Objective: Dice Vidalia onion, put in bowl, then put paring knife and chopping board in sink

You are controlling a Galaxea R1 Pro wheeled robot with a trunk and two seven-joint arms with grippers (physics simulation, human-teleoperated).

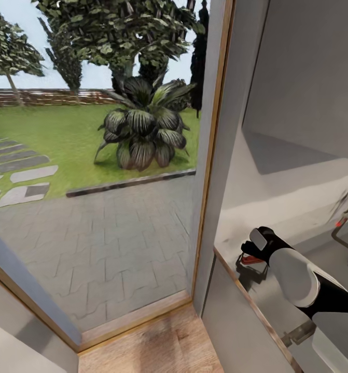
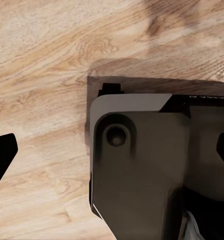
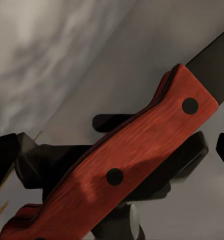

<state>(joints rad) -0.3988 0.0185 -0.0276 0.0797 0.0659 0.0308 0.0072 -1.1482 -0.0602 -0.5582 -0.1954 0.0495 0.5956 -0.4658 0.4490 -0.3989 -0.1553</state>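
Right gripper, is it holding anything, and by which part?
No: the right gripper is wide open around the knife's red handle, not gripping it, while the dark blade sticks out beyond the fingers.

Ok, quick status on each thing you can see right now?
paring knife: lying on the countertop, between the right gripper's fingers.
right gripper: down at the knife, open, not gripping it.
left gripper: open, empty, above the wooden floor.
countertop: grey, bearing the knife.

The paring knife (image 3: 137,170) has a red, faintly grained handle with black rivets and a dark blade.
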